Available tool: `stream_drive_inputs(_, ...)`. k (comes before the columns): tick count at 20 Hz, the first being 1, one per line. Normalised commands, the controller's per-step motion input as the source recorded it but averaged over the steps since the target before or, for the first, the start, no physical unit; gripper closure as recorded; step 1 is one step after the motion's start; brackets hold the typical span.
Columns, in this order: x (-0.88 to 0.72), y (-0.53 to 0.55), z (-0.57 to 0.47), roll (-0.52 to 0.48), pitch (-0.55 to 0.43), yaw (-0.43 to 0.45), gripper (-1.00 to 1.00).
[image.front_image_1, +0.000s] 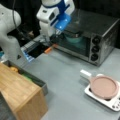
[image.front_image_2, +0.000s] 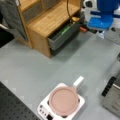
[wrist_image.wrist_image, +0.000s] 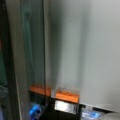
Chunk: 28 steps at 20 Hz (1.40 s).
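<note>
At the one toaster oven (image.front_image_1: 87, 37), my gripper (image.front_image_1: 57, 33) hovers beside its handle (image.front_image_1: 50, 48). I cannot tell whether it is clenched. One pink pan (image.front_image_1: 103, 87) sits apart.

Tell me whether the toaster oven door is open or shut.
Shut. In a front view the toaster oven door stands upright, with the end effector at the oven mouth and a teal bowl inside.

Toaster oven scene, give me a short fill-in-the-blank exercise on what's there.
1. The gripper hangs at the closed front of the toaster ____.
2. The bowl inside the oven is coloured ____.
3. The pink pan sits on a white ____.
4. The wooden cabinet's drawer stands ____.

Missing words: oven; teal; hotplate; open
</note>
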Motion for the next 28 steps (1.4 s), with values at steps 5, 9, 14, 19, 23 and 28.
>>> stream_drive_inputs(5,-0.21,0.41,-0.05,0.148,-0.106,-0.149,-1.0)
stream_drive_inputs(9,-0.16,0.28,-0.07,0.141,-0.134,-0.169,-1.0)
stream_drive_inputs(14,-0.16,0.31,-0.11,0.182,-0.13,-0.197,-1.0)
stream_drive_inputs(19,-0.19,0.37,-0.26,0.161,-0.154,-0.188,-1.0)
stream_drive_inputs(23,-0.2,0.31,-0.37,0.09,-0.166,-0.2,-1.0)
stream_drive_inputs(28,-0.25,0.13,-0.34,0.115,-0.147,-0.176,-1.0)
